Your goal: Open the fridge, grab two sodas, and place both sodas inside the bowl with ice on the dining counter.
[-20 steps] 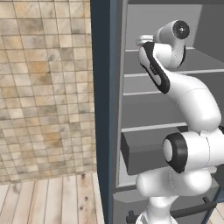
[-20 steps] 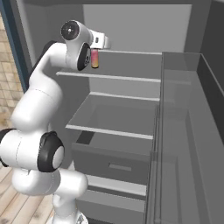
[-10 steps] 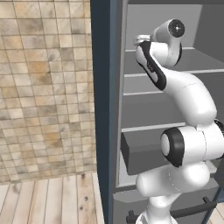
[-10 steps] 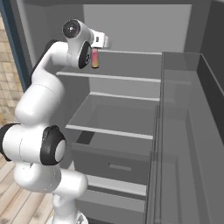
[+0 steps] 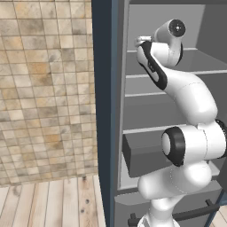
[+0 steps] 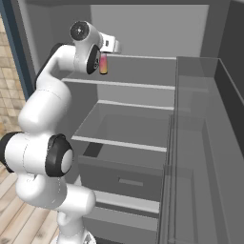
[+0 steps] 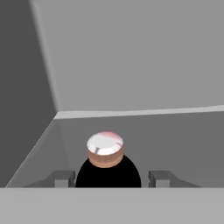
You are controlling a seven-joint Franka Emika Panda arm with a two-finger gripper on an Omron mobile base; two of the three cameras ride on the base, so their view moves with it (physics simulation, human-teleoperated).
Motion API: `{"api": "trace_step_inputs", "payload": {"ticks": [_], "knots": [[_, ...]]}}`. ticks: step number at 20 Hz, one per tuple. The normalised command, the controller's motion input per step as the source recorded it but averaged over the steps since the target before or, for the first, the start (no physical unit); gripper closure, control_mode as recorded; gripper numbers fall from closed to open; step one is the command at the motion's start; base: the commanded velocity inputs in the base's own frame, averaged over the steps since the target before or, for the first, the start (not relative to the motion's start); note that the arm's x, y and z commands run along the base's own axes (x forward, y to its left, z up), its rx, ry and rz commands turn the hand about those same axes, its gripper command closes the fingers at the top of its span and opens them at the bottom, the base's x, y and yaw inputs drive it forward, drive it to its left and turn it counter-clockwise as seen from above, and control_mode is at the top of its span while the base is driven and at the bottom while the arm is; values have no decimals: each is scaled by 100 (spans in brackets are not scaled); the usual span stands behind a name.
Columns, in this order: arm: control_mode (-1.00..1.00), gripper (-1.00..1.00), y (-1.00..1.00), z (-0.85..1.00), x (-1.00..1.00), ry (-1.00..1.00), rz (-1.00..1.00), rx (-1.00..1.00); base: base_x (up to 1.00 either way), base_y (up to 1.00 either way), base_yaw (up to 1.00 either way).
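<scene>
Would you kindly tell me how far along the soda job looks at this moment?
Done: the fridge stands open, its grey shelves exposed. In hand: the end effector is at the upper shelf with its fingers either side of the pink-orange bottle; a small gap shows on each side, so a firm grip is not evident. Left: lifting it out, fetching the second soda, and placing both in the bowl.

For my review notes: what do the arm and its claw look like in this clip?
A glossy white arm built of rounded, bulbous segments, with dark grey to black rings and round caps at the joints and a black stripe along the upper link. No cables show. In the hand view, the claw ends in two small, blocky, grey finger tips.
</scene>
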Motion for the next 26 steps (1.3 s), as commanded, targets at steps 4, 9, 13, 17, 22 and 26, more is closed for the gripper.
{"api": "trace_step_inputs", "payload": {"ticks": [4,9,13,17,22,26], "knots": [[-100,100,0,-6,1,2,0,0,0,0,0],[-100,100,0,-1,0,0,0,0,0,0,0],[-100,100,0,0,-6,-1,0,0,0,0,0],[-100,100,0,0,-13,-1,0,0,0,0,0],[-100,100,-7,0,-25,-4,0,4,0,0,0],[-100,100,-19,0,-44,-7,0,6,0,0,0]]}}
